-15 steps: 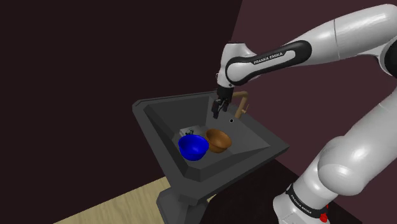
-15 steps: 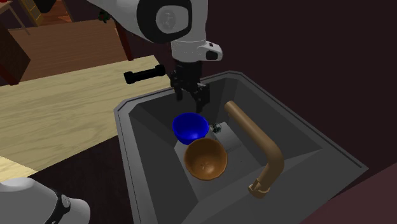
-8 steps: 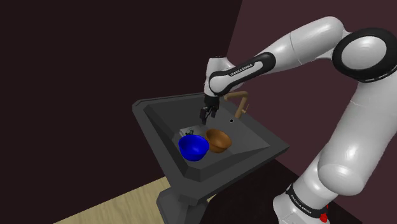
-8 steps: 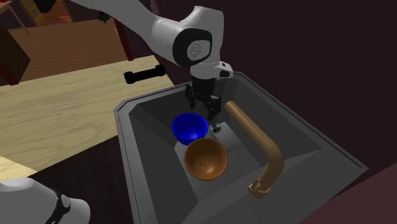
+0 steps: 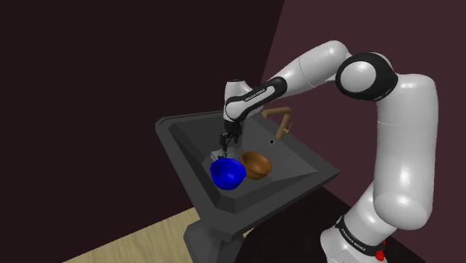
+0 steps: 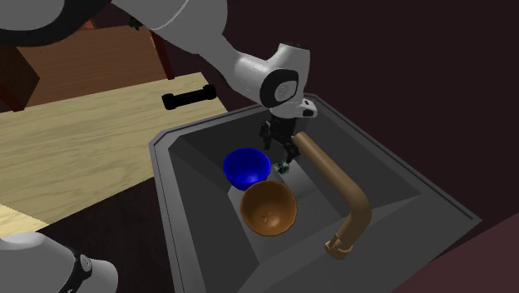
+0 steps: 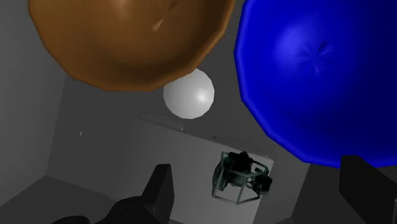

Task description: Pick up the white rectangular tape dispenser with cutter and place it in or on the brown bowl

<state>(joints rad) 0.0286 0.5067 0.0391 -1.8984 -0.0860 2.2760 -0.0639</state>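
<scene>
The tape dispenser [image 7: 240, 178] is a small grey-green frame with dark parts, lying on the sink floor just behind the blue bowl [image 7: 318, 70]. It sits between my open gripper's [image 7: 261, 191] fingers, nearer one of them, and neither touches it. In the second exterior view the gripper [image 6: 285, 156] hangs right above the dispenser [image 6: 284, 167], between the blue bowl [image 6: 246, 166] and the faucet. The brown bowl [image 6: 269, 208] stands empty beside the blue one. In the shoulder view the gripper [image 5: 225, 142] is low inside the sink, over the dispenser [image 5: 222, 155], with the brown bowl [image 5: 257, 164] to its right.
Everything lies in a dark grey sink [image 6: 175, 158] with sloping walls. A brown curved faucet [image 6: 337, 187] arches over the basin close to the gripper. A white ball sits between the bowls. A black bar-like object [image 6: 187, 99] rests on the wooden counter [image 6: 75, 141].
The arm has swung to the shoulder view's left and dropped into the sink, bringing the open gripper from near the faucet down over the dispenser. Bowls and dispenser have stayed put.
</scene>
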